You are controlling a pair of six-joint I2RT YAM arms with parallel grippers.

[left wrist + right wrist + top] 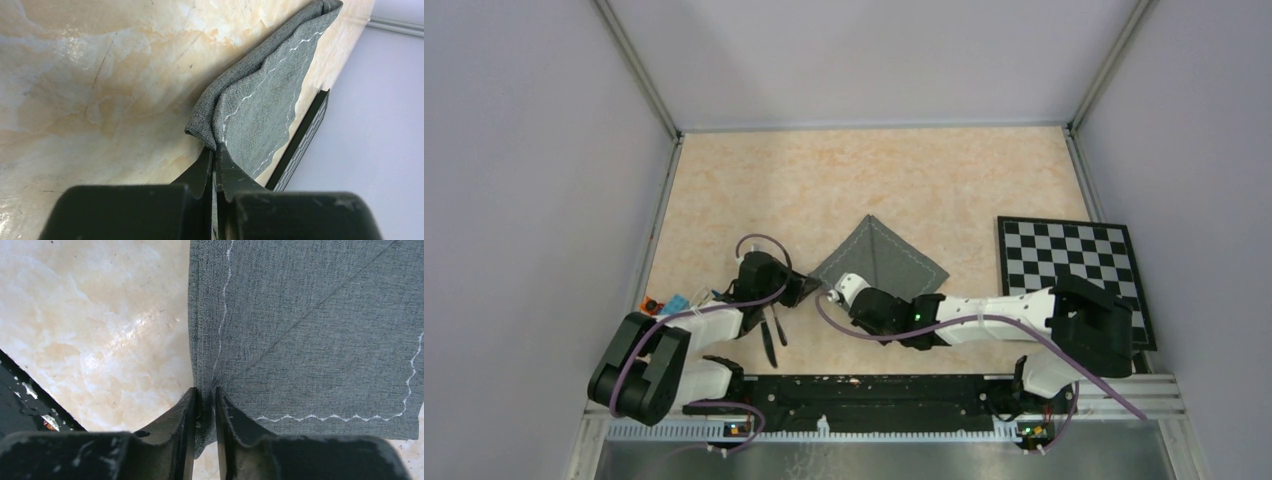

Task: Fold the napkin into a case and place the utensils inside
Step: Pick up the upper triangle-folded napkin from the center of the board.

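The dark grey napkin (882, 256) lies folded over on the table as a diamond with a light stitched hem. The grippers are at its left and near corners. My left gripper (215, 150) is shut on the left corner of the napkin (260, 105), which rises in a fold from the fingertips; from above the left gripper (812, 290) sits just left of the cloth. My right gripper (205, 391) has its jaws a little apart, and the napkin (310, 325) edge hangs loosely between them. The utensils (771, 336) lie near the left arm, by the table's front edge.
A black-and-white checkered board (1069, 268) lies at the right side of the table, and its dark edge (304, 137) shows beyond the cloth. A small orange and blue item (666, 301) sits at the left by the wall. Walls enclose the table on three sides.
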